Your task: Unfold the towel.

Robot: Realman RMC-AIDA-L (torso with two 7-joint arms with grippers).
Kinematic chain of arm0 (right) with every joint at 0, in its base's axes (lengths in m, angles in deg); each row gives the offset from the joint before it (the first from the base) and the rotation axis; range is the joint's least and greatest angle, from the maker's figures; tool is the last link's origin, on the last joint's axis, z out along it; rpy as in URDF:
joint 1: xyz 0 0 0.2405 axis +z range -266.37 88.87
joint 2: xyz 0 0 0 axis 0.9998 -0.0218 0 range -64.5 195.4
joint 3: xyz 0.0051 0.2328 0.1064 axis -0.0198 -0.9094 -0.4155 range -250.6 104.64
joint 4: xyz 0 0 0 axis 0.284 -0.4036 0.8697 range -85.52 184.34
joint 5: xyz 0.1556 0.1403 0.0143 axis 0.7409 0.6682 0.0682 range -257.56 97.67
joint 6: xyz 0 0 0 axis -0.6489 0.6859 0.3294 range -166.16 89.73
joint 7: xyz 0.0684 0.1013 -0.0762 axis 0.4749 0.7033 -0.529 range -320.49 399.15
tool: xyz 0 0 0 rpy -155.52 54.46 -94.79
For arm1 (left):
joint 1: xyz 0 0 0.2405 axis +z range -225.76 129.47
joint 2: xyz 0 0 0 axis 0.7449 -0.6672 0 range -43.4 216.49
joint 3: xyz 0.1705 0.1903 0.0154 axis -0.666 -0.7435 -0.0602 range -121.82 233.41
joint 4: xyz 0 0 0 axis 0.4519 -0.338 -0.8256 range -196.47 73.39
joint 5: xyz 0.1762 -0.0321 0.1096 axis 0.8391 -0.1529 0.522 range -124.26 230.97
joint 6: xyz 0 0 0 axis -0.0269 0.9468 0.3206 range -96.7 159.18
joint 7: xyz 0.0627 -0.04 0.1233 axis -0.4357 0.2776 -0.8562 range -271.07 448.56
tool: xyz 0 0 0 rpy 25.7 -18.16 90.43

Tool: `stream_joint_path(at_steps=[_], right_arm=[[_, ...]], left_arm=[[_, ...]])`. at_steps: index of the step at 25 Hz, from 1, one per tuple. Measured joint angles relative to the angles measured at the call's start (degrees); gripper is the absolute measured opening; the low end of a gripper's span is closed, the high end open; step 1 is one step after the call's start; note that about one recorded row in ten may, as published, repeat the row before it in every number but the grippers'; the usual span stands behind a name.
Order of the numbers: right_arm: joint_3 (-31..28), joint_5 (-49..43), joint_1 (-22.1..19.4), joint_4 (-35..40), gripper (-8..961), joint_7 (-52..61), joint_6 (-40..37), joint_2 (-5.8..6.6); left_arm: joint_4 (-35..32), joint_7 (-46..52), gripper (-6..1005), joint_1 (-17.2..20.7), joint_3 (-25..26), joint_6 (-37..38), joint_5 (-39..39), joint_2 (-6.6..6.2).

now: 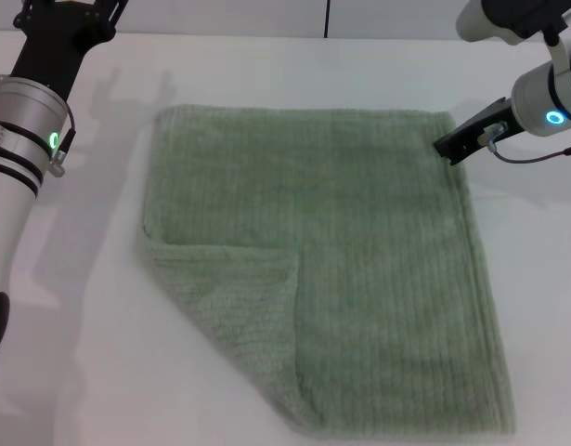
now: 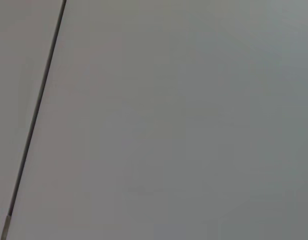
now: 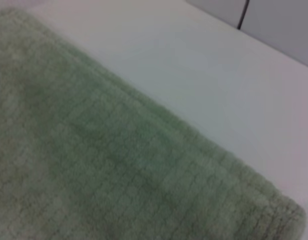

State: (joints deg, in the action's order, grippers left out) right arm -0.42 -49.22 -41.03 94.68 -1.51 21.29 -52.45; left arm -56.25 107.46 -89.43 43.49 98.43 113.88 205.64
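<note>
1. The towel (image 1: 359,269) lies flat on the white worktop (image 1: 81,353), its near edge reaching almost to the front of the head view. It is sage-green terry with fine ribbed lines, and its outline is roughly square.
2. At the towel's near left, 1 corner is folded over onto the cloth as a triangular flap (image 1: 234,307). The flap's surface looks paler and shows a small grid-like weave.
3. The left arm (image 1: 20,139) stands off the towel's left side, well apart from it. Its white casing carries black bands and a green light. Its end effector (image 1: 67,14) sits at the far left edge of the picture, and I cannot tell how its fingers stand.
4. The right end effector (image 1: 452,146) is a dark, narrow tip beside the towel's far right corner. Whether it pinches the cloth, I cannot tell.
5. The right wrist view shows the towel's (image 3: 103,165) thick rounded hem against the smooth worktop (image 3: 194,75).
6. Beyond the worktop stands a pale wall with a thin dark seam (image 1: 327,17).
</note>
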Motion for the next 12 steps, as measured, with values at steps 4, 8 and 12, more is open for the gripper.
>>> stream_joint_path(at_steps=[4,8,12], right_arm=[[-3.06,0.46,2.51,-4.40,-1,-3.57,0.03,0.42],[-3.42,0.49,3.10,-5.32,-1,-4.81,0.05,0.59],[-3.69,0.85,3.56,-6.69,0,-6.58,0.04,0.69]], left_arm=[[0.08,0.00,792,-0.02,0.00,-0.02,-0.22,-0.01],[0.13,0.00,792,-0.04,0.00,-0.04,-0.29,-0.01],[0.16,0.00,791,-0.18,0.00,-0.05,-0.20,-0.01]])
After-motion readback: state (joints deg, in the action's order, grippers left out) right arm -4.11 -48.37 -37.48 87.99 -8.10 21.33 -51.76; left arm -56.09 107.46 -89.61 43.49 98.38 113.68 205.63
